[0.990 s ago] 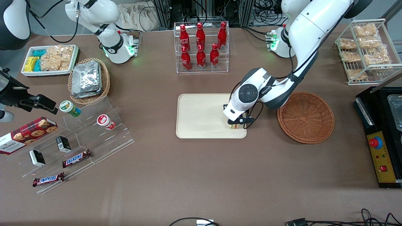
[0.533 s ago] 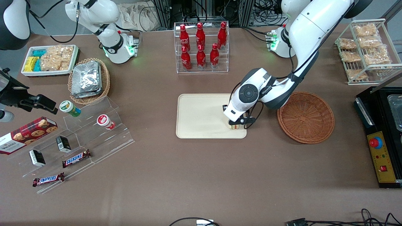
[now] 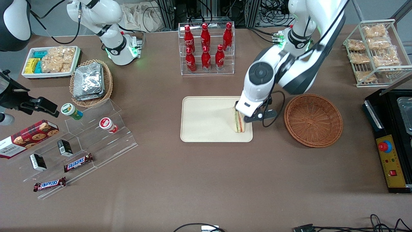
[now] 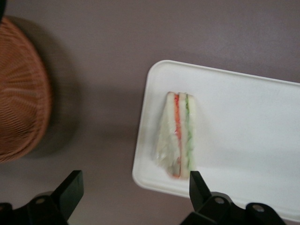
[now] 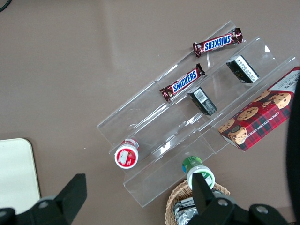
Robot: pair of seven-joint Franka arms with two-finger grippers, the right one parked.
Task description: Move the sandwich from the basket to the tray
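Observation:
The sandwich [image 3: 238,121], a white wedge with red and green layers, lies on the cream tray [image 3: 206,119] near the tray's edge toward the basket. It also shows in the left wrist view [image 4: 177,136] on the tray [image 4: 243,136]. My left gripper [image 3: 249,115] is raised above the tray's edge, between the sandwich and the reddish-brown wicker basket [image 3: 313,120]. Its fingers [image 4: 70,187] are spread wide with nothing between them. The basket holds nothing; part of it shows in the left wrist view [image 4: 21,93].
A clear rack of red bottles [image 3: 206,45] stands farther from the front camera than the tray. A wire rack of snack bags [image 3: 375,48] and a black control box [image 3: 391,141] sit toward the working arm's end. A tan basket of foil packets [image 3: 90,82] and a clear stepped stand [image 3: 83,141] lie toward the parked arm's end.
My left gripper has let go of the sandwich and risen, moving slightly toward the basket. The sandwich now lies uncovered on the tray.

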